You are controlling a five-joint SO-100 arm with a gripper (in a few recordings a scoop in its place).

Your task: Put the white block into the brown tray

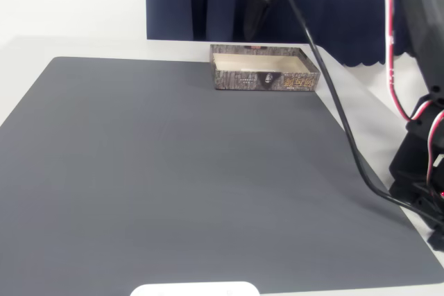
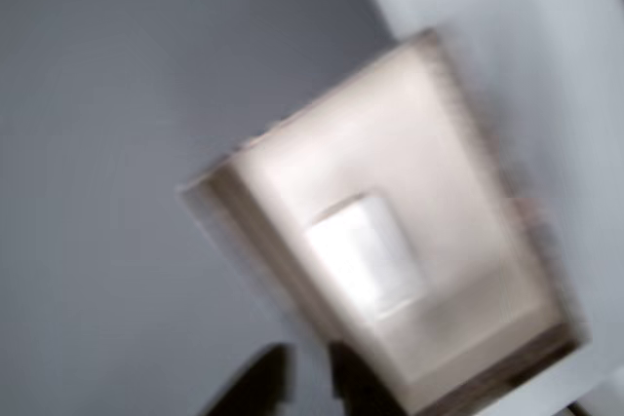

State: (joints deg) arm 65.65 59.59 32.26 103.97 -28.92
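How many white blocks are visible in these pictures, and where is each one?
1. The white block lies inside the brown tray, on its pale floor, as the blurred wrist view shows. The tray's front wall may hide others in the fixed view.

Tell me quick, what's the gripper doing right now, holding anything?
Gripper: holding nothing; the white block already lies inside the brown tray. The dark fingers are blurred at the wrist view's bottom edge, so open or closed cannot be told.

White block [image 2: 369, 252] flat inside brown tray [image 1: 239, 81], mat's far edge
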